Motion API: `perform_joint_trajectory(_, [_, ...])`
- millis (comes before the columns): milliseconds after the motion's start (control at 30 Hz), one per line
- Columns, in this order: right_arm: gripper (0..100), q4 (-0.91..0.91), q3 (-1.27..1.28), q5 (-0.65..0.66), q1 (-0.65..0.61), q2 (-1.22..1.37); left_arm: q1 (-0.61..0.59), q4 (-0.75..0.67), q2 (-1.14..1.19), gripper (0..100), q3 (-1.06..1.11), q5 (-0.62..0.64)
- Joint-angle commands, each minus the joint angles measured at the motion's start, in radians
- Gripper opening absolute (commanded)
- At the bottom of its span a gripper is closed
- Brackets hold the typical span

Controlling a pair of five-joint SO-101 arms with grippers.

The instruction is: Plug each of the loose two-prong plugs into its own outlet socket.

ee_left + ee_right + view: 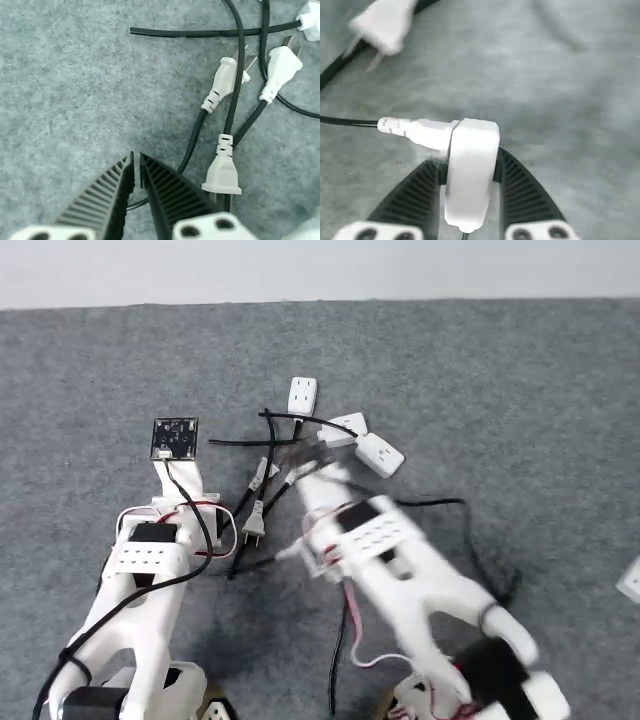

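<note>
My right gripper is shut on a white outlet socket, and a white plug on a black cord sits pushed into the socket's side. In the high view this gripper is at the near right side of the cord tangle. Another loose plug lies on the carpet beyond it. My left gripper is shut on nothing, low over the carpet. Three loose two-prong plugs lie just beside it. More white sockets rest farther back.
Black cords cross among the plugs, and one cut cord end lies ahead of the left gripper. A cord loops off past the right arm. A white object is at the right edge. Grey carpet covers the table.
</note>
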Motion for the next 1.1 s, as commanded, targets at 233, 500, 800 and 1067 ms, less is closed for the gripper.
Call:
perform_joint_trajectory(233, [0.9,0.145,-0.054,0.144,0.783,-0.447,-0.003,-0.023,-0.005,1,-0.028,0.006])
perform_joint_trajectory(500, [0.9,0.024,-0.055,0.331,1.248,-0.311,0.005,-0.023,-0.003,1,-0.028,0.006])
perform_joint_trajectory(800, [11.0,-0.096,-0.226,0.356,1.446,0.079,0.032,-0.021,-0.002,3,-0.028,0.012])
perform_joint_trajectory(1067, [27.7,0.07,-0.417,0.348,1.428,0.245,0.13,-0.018,0.005,7,-0.024,0.084])
